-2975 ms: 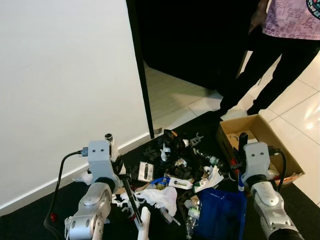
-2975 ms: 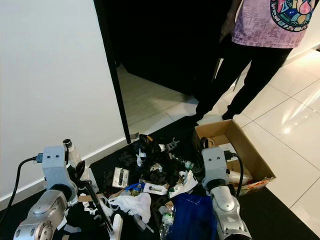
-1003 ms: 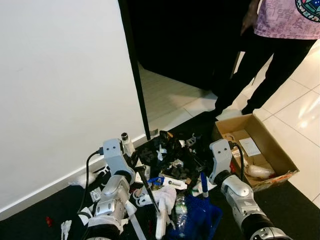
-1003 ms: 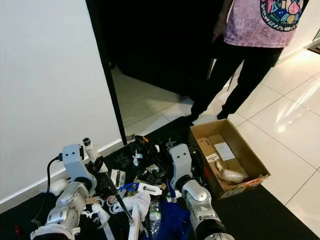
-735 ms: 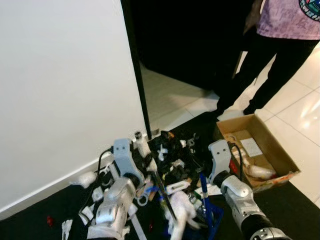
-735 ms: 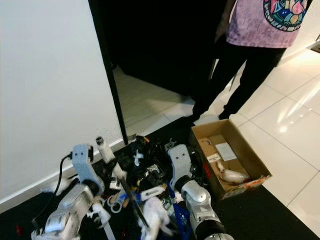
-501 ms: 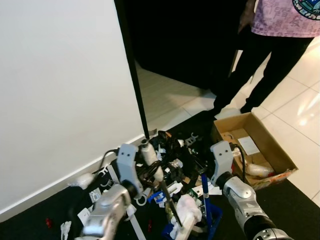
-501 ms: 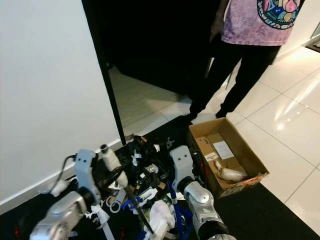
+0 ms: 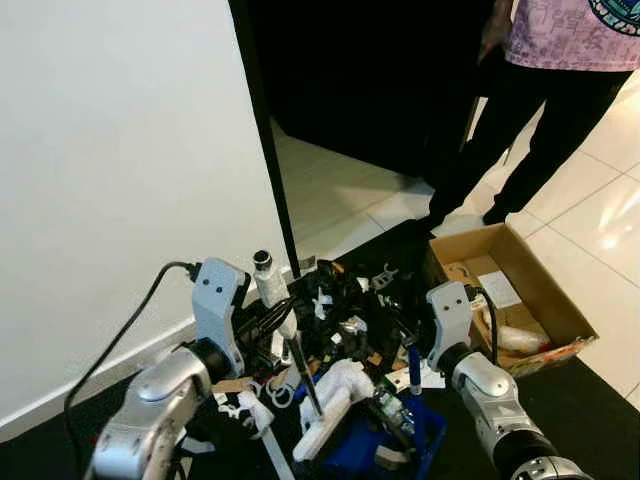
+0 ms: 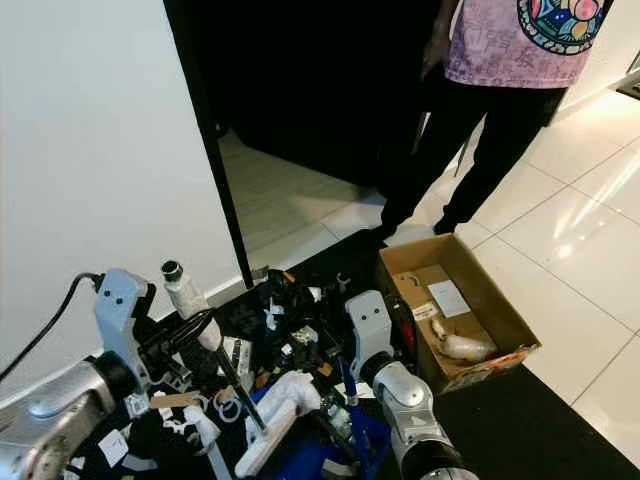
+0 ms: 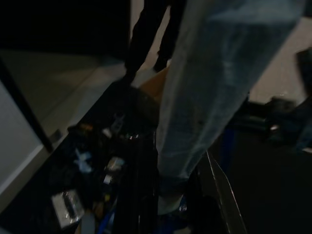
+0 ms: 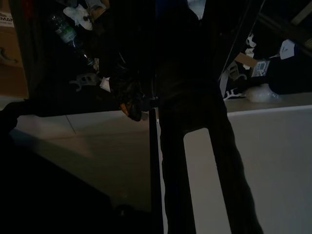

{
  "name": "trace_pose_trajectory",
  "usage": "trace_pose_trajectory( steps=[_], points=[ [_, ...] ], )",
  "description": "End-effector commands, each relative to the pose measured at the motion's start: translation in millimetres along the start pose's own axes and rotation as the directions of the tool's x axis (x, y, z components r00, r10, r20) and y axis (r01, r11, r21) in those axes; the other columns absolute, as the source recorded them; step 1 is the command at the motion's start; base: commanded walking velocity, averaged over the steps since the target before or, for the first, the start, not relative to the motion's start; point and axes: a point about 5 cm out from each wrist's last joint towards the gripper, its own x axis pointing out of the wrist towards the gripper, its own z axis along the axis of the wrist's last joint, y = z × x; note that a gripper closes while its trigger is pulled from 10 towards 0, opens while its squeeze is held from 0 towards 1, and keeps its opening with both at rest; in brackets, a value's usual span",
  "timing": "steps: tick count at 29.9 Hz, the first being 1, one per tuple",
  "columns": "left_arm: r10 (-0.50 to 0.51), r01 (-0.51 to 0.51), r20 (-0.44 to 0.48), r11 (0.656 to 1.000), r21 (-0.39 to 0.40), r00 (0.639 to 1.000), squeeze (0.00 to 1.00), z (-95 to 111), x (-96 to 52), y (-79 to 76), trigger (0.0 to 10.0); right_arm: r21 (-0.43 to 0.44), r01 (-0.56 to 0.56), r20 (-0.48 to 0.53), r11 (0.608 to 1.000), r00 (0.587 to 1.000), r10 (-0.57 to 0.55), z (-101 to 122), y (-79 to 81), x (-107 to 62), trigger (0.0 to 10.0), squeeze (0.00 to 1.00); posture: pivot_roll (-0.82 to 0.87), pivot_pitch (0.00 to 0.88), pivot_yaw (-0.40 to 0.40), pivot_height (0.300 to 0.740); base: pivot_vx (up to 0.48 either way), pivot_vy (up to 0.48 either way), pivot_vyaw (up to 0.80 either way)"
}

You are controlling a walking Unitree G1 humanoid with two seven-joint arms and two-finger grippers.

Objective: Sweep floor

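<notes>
Litter lies heaped on the dark mat just in front of the black door frame: a tangle of black plastic pieces, white scraps, small cartons and crumpled paper. On my head cameras the left gripper sits at the heap's wall-side edge, its black fingers closed around the pale cylindrical handle of a brush, which has a thin dark rod running down to a white, soft-looking head. That head rests at the lip of a blue plastic dustpan, on the robot's side of the heap, with a clear bottle and scraps lying in it. The right gripper is beside the heap on the carton side, at the top of the dustpan's upright blue handle; I cannot tell how its jaws stand. An open cardboard box, brown and rectangular, stands just beyond the right arm, a white label and a pale lumpy object inside. Past the box, on glossy pale floor tiles, stands a person in dark trousers and a pink patterned shirt. A smooth white wall runs up to the door frame. The left wrist camera shows the pale handle close and blurred; the right wrist view is mostly dark.
</notes>
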Motion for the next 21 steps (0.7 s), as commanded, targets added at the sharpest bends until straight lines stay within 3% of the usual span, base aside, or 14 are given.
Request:
trace_pose_trajectory(
  steps=[1,5,8,10,14,19,21],
  points=[
    [0.001,-0.001,0.011,1.000,0.012,1.000,0.00,7,-4.6,1.5,10.0,0.062,-0.002,-0.057,0.998,0.998,0.006,-17,10.0,-6.2,10.0,0.00,0.13,0.248,0.098,0.740,0.000,0.000,0.00],
    [0.013,-0.013,0.012,0.999,-0.042,1.000,0.00,7,-5.2,3.6,10.0,0.062,0.005,-0.054,0.998,0.999,-0.001,-17,9.5,-6.3,10.0,0.00,0.12,0.251,0.099,0.740,0.000,0.000,0.00],
    [-0.056,0.057,0.021,0.996,-0.068,0.998,0.00,15,-8.8,-4.2,10.0,0.059,0.009,-0.053,0.998,0.999,-0.005,-17,8.4,-6.9,10.0,0.00,0.12,0.251,0.100,0.740,0.000,0.000,0.00],
    [-0.123,0.123,-0.006,0.992,-0.038,0.992,0.00,19,-17.1,-10.2,10.0,0.057,0.015,-0.051,0.998,0.999,-0.012,-16,6.2,-7.7,10.0,0.00,0.12,0.255,0.102,0.740,0.000,0.000,0.00],
    [-0.145,0.147,-0.064,0.989,0.020,0.987,0.00,18,-27.3,-8.5,10.0,0.056,0.019,-0.051,0.998,0.999,-0.016,-16,5.1,-8.3,10.0,0.00,0.12,0.256,0.101,0.740,0.000,0.000,0.00],
    [-0.088,0.095,-0.104,0.994,0.062,0.991,0.00,19,-44.4,10.4,10.0,0.057,0.020,-0.052,0.998,0.998,-0.017,-16,5.6,-8.0,10.0,0.00,0.13,0.257,0.099,0.740,0.000,0.000,0.00],
    [-0.031,0.038,-0.088,0.996,0.085,0.996,0.00,27,-50.8,25.1,10.0,0.058,0.018,-0.054,0.998,0.998,-0.015,-17,6.7,-7.4,10.0,0.00,0.13,0.256,0.095,0.740,0.000,0.000,0.00]
  ],
)
